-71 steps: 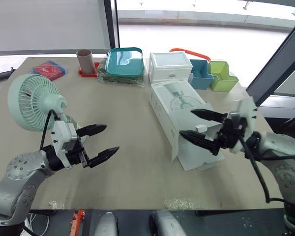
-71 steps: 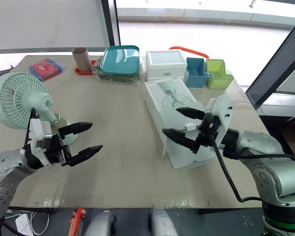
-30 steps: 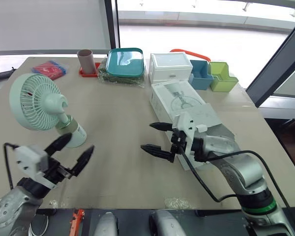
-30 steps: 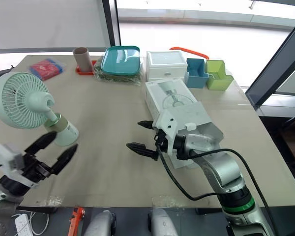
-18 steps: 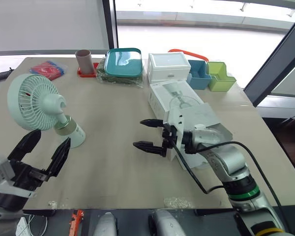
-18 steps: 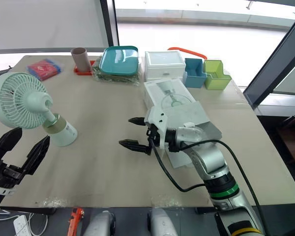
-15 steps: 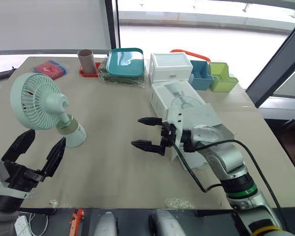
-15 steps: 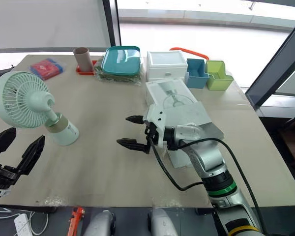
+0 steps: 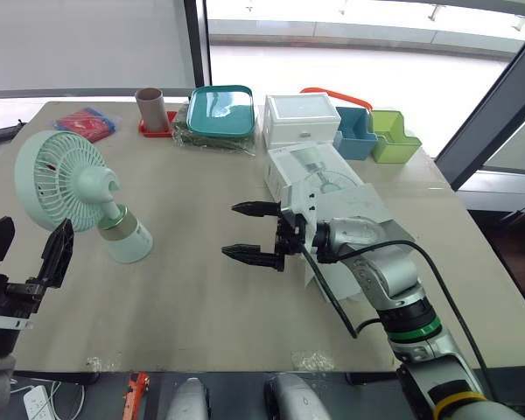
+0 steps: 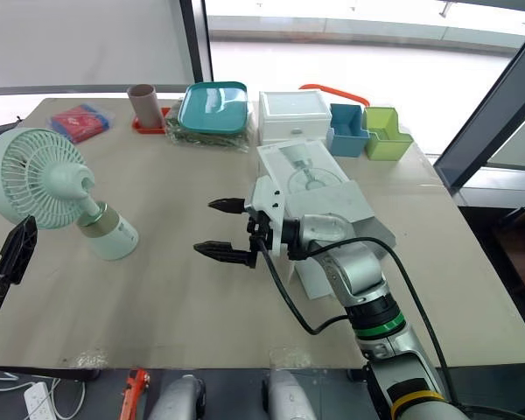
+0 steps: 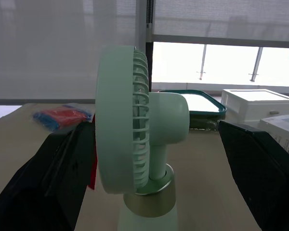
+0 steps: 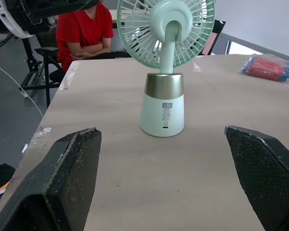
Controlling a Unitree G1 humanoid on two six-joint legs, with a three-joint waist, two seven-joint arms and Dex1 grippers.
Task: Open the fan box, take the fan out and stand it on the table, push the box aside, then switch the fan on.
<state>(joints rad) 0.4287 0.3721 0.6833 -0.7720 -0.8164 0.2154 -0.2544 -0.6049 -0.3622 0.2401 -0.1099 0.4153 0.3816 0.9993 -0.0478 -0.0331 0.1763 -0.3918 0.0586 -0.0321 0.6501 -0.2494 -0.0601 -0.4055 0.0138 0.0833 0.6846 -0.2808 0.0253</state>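
Note:
The mint-green fan (image 9: 59, 186) stands upright on its white base (image 9: 128, 244) at the table's left. Lying flat right of centre is the white fan box (image 9: 308, 170), its near end covered by my right forearm. My right gripper (image 9: 234, 230) is open and empty, left of the box, its fingertips pointing at the fan from a hand's length away. In the right wrist view the fan base (image 12: 163, 111) sits between the fingers (image 12: 70, 185). My left gripper (image 9: 26, 252) is open at the table's near left edge, in front of the fan (image 11: 135, 144).
Along the far edge stand a brown tube (image 9: 149, 108), a teal lidded tray (image 9: 220, 108), a white bin (image 9: 302, 118), a blue bin (image 9: 359, 133) and a green bin (image 9: 394, 136). A red packet (image 9: 89, 122) lies far left. A seated person (image 12: 84, 29) is beyond the table.
My right gripper has moved further left, away from the box and toward the fan. My left gripper has drawn back to the near left edge. Fan and box stay put.

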